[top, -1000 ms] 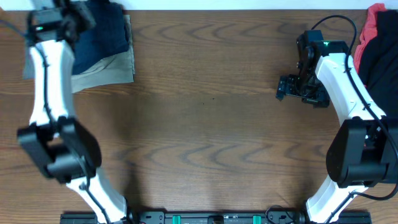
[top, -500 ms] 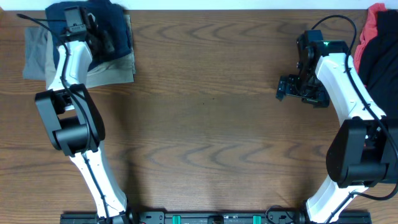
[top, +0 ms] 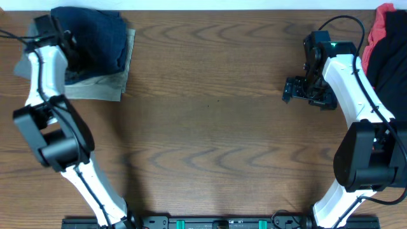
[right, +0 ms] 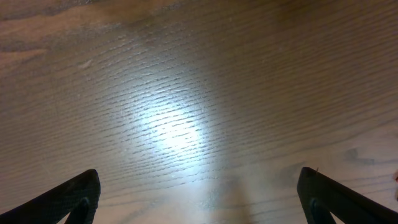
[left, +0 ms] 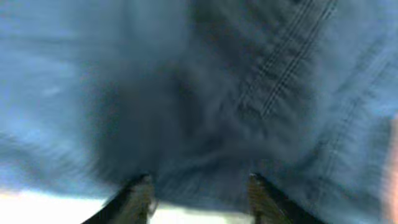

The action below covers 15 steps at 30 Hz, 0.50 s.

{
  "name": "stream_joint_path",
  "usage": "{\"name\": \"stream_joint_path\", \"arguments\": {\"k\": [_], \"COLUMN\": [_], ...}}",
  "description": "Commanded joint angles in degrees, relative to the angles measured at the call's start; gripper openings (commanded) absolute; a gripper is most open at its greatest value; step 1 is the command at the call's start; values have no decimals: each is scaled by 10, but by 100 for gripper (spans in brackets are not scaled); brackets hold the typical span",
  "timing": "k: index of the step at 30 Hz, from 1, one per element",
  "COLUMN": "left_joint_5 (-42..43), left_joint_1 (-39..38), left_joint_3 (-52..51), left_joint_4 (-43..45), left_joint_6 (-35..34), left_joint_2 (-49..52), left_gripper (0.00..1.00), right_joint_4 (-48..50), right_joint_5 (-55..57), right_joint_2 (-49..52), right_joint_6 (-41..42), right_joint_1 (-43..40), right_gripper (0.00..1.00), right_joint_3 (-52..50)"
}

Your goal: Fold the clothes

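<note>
Folded dark navy shorts (top: 95,35) lie on a khaki garment (top: 98,86) at the table's far left corner. My left gripper (top: 67,48) is at the left side of this stack. In the left wrist view, blurred navy cloth with stitched seams (left: 249,81) fills the frame, and the two fingers (left: 199,180) stand apart with their tips against it. My right gripper (top: 296,89) is open and empty over bare wood (right: 186,93) at the far right, its fingers (right: 199,177) spread wide.
A heap of red cloth (top: 383,19) and black cloth (top: 389,60) lies at the table's right edge, behind the right arm. A pale wall runs along the table's far edge (top: 222,5).
My left arm has come down over the stack. The navy shorts and the khaki garment have shifted left and turned a little. The right arm has not moved.
</note>
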Motion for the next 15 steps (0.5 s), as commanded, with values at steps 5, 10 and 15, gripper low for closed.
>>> {"name": "stream_joint_path", "arguments": {"k": [5,10,15], "left_joint_5": [-9,2,64], "left_joint_1": [-7,-7,-7], "left_joint_3": [2,2,2], "left_joint_4": [-20,-104,-221], "left_joint_6": [-48,-96,-94], "left_joint_2": [-192,-291,-383], "left_gripper": [98,98,98], "right_joint_4": [0,0,0], "right_joint_5": [0,0,0], "right_joint_2": [1,1,1], "right_joint_6": [10,10,10], "right_joint_1": [0,0,0], "right_gripper": [99,99,99], "right_joint_3": [3,3,3]}}
